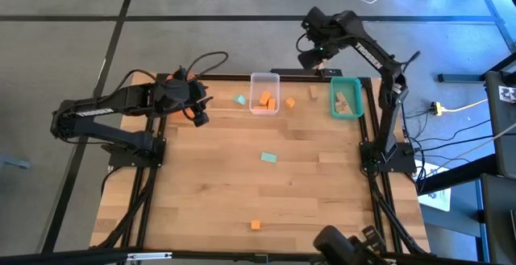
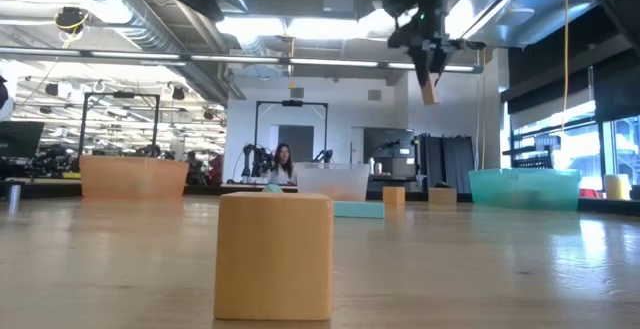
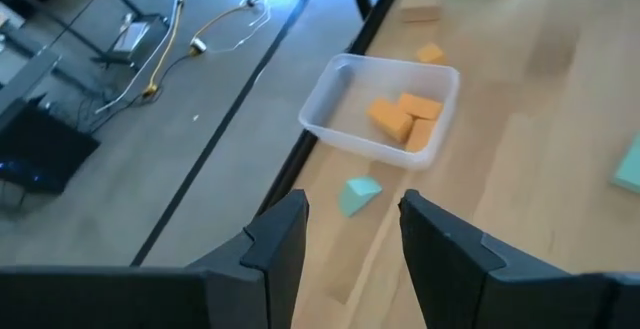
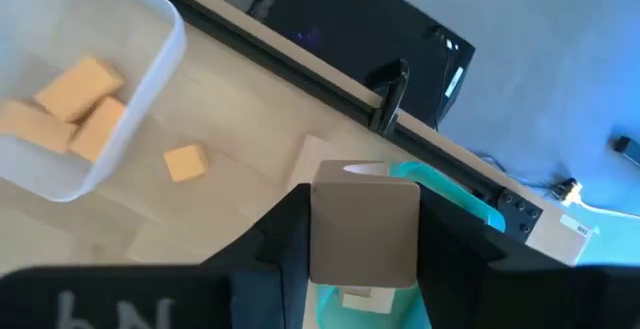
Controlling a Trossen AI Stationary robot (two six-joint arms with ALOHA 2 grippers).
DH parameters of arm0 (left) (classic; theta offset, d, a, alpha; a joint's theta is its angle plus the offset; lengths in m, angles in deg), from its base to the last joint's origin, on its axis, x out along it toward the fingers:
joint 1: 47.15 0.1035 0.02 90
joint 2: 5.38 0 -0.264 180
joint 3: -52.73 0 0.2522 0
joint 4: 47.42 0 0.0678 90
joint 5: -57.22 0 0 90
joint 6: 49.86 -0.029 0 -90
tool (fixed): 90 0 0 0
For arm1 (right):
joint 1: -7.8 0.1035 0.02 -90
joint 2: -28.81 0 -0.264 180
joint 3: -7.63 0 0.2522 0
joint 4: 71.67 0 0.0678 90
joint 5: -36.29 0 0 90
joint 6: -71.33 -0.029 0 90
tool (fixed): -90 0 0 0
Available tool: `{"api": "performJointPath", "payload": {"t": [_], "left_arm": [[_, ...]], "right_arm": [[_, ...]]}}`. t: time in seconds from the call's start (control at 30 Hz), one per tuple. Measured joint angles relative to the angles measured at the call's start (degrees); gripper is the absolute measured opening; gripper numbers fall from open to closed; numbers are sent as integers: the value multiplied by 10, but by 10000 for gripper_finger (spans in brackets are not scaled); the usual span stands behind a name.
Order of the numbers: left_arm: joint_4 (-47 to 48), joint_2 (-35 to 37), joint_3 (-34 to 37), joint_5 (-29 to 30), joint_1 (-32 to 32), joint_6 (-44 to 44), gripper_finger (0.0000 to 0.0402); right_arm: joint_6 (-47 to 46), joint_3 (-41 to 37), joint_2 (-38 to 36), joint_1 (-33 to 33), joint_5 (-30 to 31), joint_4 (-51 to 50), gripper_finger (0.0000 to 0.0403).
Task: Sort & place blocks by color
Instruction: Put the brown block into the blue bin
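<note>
Right wrist view shows the right gripper (image 4: 362,231) pinching a small wood block (image 4: 364,231) by its flat sides, near the teal bin (image 4: 455,204). It looks light, hard, not slippery. The left gripper (image 3: 352,231) waits, released.

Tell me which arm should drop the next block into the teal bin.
Right. The right gripper is shut on a wood block and hangs near the teal bin, where wood blocks already lie. The left gripper is open and empty near the clear bin.
</note>
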Motion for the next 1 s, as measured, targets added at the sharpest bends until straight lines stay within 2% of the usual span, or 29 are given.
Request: {"api": "performJointPath", "payload": {"t": [0.13,0.2,0.37,0.5,0.67,0.77,1.0], "left_arm": [[0,0,0,-1,21,0,151],[0,0,0,-1,28,0,151],[0,0,0,-5,42,-6,151],[0,0,0,-11,51,-14,151],[-3,0,0,-44,61,-15,151],[-3,-6,-1,-76,66,-29,151],[-12,-5,-1,-207,88,-40,151]], "right_arm": [[-9,-4,-37,1,2,2,132],[-20,-38,-64,1,3,2,132],[-74,-209,-169,1,7,0,132],[-133,-330,-239,-1,48,6,132],[-172,-455,-283,-15,56,84,132],[-172,-513,-283,-25,56,143,132],[-168,-611,-275,-53,55,244,132]]}}
